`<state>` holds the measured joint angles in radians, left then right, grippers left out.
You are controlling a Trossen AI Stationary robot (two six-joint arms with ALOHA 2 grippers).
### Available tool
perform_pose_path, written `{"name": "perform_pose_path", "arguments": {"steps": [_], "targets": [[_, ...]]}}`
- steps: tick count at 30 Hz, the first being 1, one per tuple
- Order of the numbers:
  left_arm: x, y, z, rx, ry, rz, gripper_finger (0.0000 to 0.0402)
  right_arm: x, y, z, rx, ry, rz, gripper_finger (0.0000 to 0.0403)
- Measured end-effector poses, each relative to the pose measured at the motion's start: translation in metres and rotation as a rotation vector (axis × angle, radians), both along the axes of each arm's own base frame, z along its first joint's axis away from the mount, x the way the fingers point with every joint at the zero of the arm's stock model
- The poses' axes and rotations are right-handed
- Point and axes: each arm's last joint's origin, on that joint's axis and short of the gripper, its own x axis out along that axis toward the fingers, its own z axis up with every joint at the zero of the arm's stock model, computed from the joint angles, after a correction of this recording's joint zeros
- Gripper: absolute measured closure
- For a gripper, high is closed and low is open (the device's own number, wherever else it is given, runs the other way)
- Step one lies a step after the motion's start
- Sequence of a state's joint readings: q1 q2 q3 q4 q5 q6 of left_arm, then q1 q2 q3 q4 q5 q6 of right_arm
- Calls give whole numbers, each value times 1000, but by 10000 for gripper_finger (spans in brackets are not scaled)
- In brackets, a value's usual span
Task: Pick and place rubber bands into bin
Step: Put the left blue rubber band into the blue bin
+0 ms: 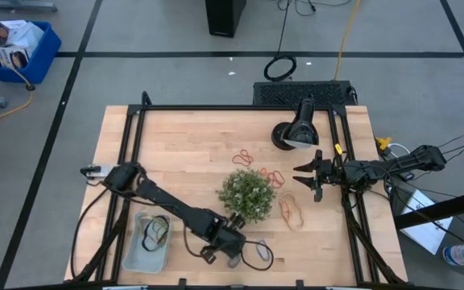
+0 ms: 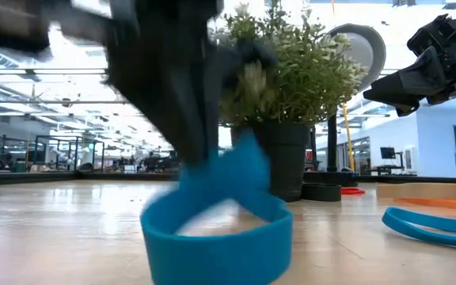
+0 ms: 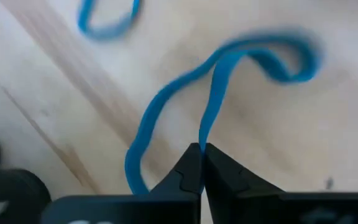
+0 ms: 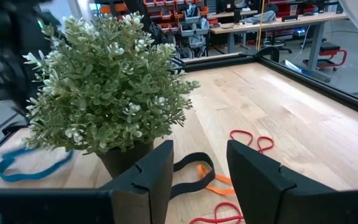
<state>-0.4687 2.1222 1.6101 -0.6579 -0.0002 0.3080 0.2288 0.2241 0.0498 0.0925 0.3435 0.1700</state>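
Pinching 1 blue rubber band (image 3: 185,106) in my closed left gripper (image 3: 201,152) beside the plant (image 1: 247,194); the bin (image 1: 132,256) holds few, many remain around the plant.

Left pincer (image 3: 201,163) is pinched closed, low at the desk's 6 o'clock edge; right pincer (image 4: 197,177), fingers parted, hovers at 3 o'clock.

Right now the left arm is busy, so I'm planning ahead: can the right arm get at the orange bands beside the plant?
Probably yes. The right tool hangs open close to the orange bands, with bare table between them; the plant stands just beyond the bands, not in the path.
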Motion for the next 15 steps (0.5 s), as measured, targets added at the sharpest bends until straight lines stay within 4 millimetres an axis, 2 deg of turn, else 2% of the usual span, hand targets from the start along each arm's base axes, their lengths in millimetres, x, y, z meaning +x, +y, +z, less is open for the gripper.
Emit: {"name": "perform_pose_path", "arguments": {"steps": [5,15], "targets": [[-11,-8,33,-100,-41,1,396,0,0,0,-2,1,0,257],[-46,-2,119,-227,-206,181,393,0,0,0,-7,5,1,257]]}}
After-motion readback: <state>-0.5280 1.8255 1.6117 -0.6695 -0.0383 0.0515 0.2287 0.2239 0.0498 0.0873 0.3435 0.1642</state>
